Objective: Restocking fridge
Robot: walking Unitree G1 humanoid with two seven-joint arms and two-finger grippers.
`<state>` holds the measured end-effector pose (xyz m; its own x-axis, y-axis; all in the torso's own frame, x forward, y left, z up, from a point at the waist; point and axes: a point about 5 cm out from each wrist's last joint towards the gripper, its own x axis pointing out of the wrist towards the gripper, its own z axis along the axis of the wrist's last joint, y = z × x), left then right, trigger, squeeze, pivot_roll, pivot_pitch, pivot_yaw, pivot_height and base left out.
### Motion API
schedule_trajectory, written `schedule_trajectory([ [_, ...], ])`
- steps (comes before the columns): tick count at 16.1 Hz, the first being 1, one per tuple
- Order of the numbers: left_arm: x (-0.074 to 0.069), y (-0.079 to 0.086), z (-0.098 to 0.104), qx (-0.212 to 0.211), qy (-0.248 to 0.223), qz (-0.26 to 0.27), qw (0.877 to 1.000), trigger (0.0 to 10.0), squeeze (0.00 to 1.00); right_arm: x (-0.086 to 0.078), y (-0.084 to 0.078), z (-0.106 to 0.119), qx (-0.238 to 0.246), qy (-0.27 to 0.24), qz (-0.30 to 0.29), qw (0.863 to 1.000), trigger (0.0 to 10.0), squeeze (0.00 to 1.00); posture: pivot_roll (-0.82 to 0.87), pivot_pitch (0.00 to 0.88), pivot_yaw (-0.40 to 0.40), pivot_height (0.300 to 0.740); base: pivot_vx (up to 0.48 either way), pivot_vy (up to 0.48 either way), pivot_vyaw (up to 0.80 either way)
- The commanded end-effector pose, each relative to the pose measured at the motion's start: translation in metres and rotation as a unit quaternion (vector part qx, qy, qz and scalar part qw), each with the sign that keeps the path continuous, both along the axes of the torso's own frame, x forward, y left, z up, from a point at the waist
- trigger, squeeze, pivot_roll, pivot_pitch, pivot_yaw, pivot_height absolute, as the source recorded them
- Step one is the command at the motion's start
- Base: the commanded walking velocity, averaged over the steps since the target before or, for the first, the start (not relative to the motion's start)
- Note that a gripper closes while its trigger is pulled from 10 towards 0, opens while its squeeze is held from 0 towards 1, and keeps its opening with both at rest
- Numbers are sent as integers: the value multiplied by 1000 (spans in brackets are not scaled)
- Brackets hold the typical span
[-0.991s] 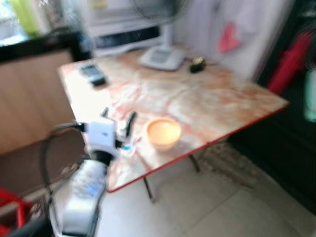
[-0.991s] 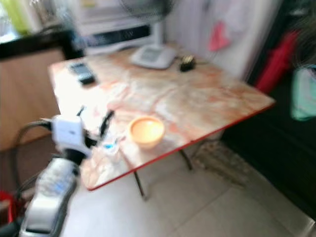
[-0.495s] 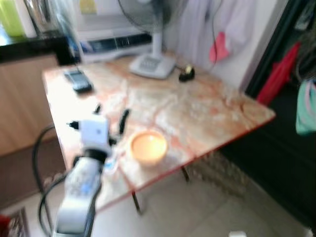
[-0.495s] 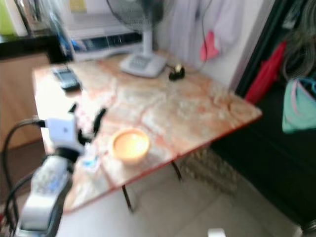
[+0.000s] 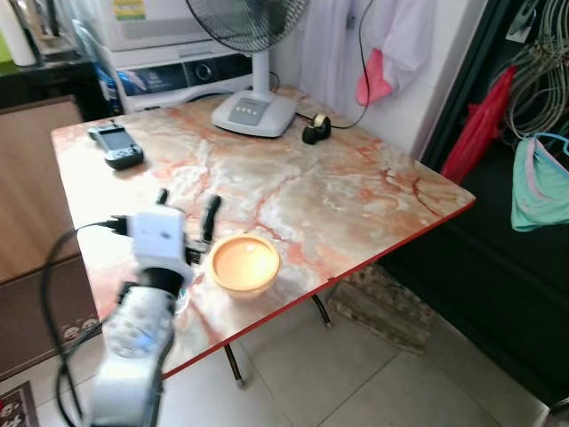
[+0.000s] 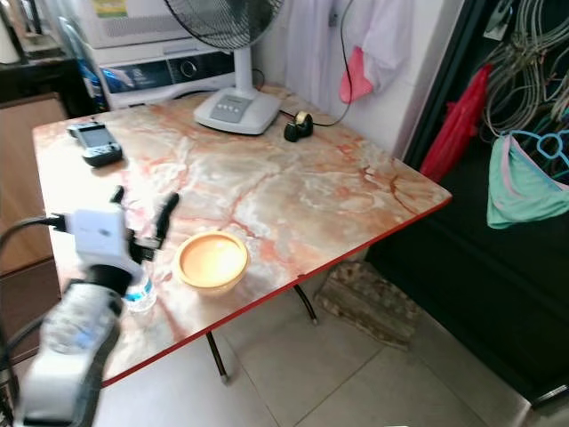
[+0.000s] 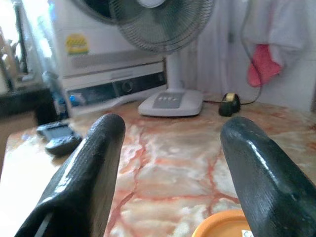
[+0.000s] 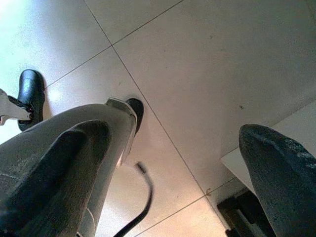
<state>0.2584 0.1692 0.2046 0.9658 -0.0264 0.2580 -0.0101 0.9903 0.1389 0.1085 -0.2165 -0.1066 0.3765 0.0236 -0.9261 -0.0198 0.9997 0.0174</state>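
Note:
An orange bowl [image 5: 244,264] sits near the front edge of the marble-patterned table [image 5: 356,200]. My left gripper [image 5: 187,200] hovers open just left of the bowl, nothing between its fingers; the left wrist view looks past its fingers [image 7: 94,163] across the table, with the bowl's rim [image 7: 222,228] low in the picture. A small clear water bottle [image 6: 140,292] with a blue label stands on the table under my left wrist. My right gripper [image 8: 173,133] hangs open over the tiled floor beside my own leg.
A white fan [image 5: 253,107], a black tape dispenser [image 5: 315,130] and a phone [image 5: 116,147] lie at the table's back. A white appliance [image 5: 169,62] stands behind. Hanging clothes [image 5: 538,187] and a red cloth [image 5: 480,124] are right. A mat [image 5: 382,307] lies beneath.
The camera has swung and the picture has sharpened. My left gripper stays open beside the bowl; the bowl and bottle have not moved on the table.

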Motion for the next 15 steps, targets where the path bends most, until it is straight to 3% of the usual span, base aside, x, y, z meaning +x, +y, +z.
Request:
schedule_trajectory([
  [1,2,2,5,12,26,-12,1000,10000,0,2,-3,1,-3,-2,-1,1000,10000,0,220,13,-77,740,0,0,0],
  [2,6,11,6,25,74,0,997,10000,0,3,-3,1,-3,-1,3,1000,10000,0,228,16,-78,740,0,0,0],
  [3,8,16,7,28,93,8,995,10000,0,3,-3,1,-3,-1,5,1000,10000,0,229,19,-82,740,0,0,0],
  [5,8,21,11,2,141,-15,990,10000,0,4,-3,1,-3,1,11,1000,10000,0,234,20,-85,740,0,0,0],
  [6,7,20,17,12,173,-54,983,10000,0,4,-3,2,-4,3,15,1000,10000,0,237,18,-85,740,0,0,0],
  [9,12,20,27,28,217,-76,973,10000,0,4,-3,2,-5,3,15,1000,10000,0,232,19,-84,740,0,0,0],
  [12,10,26,32,105,270,-72,954,10000,0,4,-3,1,-2,6,15,1000,10000,0,241,14,-81,740,0,0,0],
  [15,8,32,39,111,296,-69,946,10000,0,4,-2,1,-1,10,18,1000,10000,0,246,11,-78,740,0,0,0],
])
